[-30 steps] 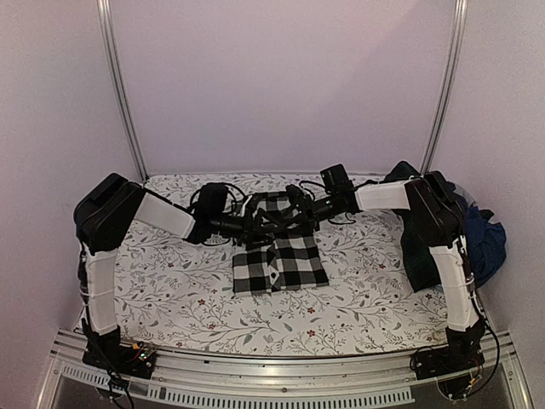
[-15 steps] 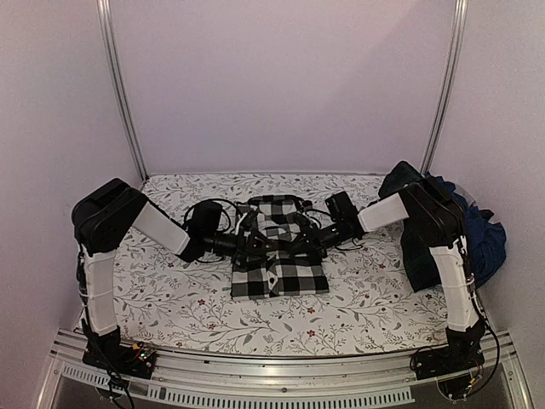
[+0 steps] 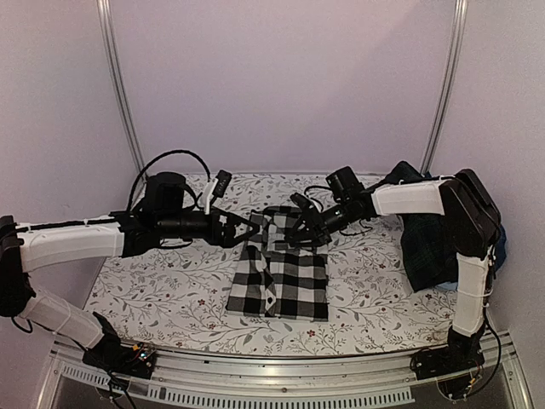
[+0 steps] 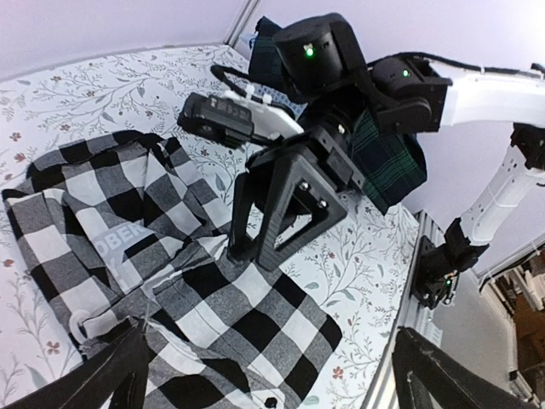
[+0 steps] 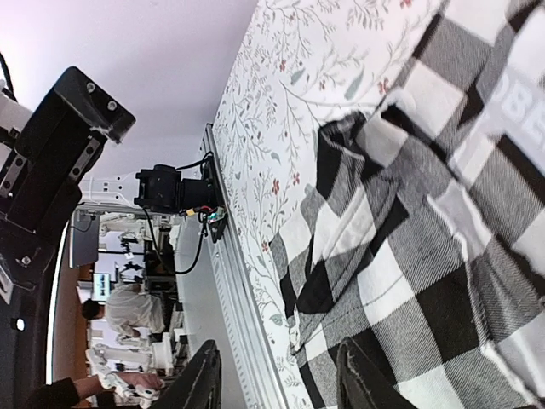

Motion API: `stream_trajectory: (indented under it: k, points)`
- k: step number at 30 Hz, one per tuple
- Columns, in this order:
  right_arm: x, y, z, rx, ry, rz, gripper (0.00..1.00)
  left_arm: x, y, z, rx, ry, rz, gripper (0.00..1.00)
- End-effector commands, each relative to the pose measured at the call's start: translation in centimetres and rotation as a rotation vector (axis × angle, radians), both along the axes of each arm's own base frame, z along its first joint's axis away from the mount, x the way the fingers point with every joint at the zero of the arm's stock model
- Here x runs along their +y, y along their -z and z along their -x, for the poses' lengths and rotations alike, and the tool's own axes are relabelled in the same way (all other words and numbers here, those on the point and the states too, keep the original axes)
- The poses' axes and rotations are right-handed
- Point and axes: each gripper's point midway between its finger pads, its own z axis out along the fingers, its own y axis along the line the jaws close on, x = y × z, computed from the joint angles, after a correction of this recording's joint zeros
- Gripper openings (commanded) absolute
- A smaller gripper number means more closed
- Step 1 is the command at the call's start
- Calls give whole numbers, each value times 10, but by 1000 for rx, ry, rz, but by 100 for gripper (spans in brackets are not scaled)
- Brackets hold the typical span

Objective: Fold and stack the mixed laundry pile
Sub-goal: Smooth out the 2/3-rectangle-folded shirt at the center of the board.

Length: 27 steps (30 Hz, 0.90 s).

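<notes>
The black-and-white checked shirt (image 3: 281, 277) lies folded in the middle of the table, and also fills the left wrist view (image 4: 213, 315) and right wrist view (image 5: 409, 239). My left gripper (image 3: 253, 232) hovers at the shirt's far left corner, open wide with nothing between its fingers (image 4: 94, 383). My right gripper (image 3: 302, 232) stands part open at the shirt's far edge, its fingertips (image 4: 247, 247) hovering above the cloth. The rest of the laundry pile, a dark green-navy plaid garment (image 3: 426, 247) and a blue piece (image 3: 496, 239), lies at the right edge.
The floral table covering (image 3: 170, 290) spans the table. Metal frame posts (image 3: 119, 85) rise at the back corners, and a metal rail (image 3: 281, 375) runs along the near edge. The two grippers face each other closely over the shirt's far end.
The left arm has stretched out low to the left. Both grippers dipped toward the shirt's middle and returned to its far edge. The shirt lies slightly nearer the front. The right jaws have narrowed.
</notes>
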Motion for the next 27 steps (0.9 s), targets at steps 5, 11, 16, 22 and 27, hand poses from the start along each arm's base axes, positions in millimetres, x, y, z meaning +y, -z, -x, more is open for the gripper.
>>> stream_trajectory:
  k: [5, 11, 16, 22, 27]
  points:
    - [20, -8, -34, -117, 14, 82, 39, 36, 57, -2, 27, -122, -249, 94]
    - [53, 1, -56, -123, -12, 87, 48, 36, 71, -3, 132, -153, -148, 92]
    - [68, 21, -44, -48, -80, 86, 47, 26, 91, -6, 193, -123, -177, 84]
    - [64, 27, -38, -21, -66, 120, 47, 1, 109, -25, 316, -120, -167, 66]
    - [51, 21, -38, 15, -13, 119, 45, -9, 117, -38, 355, -153, -133, 50]
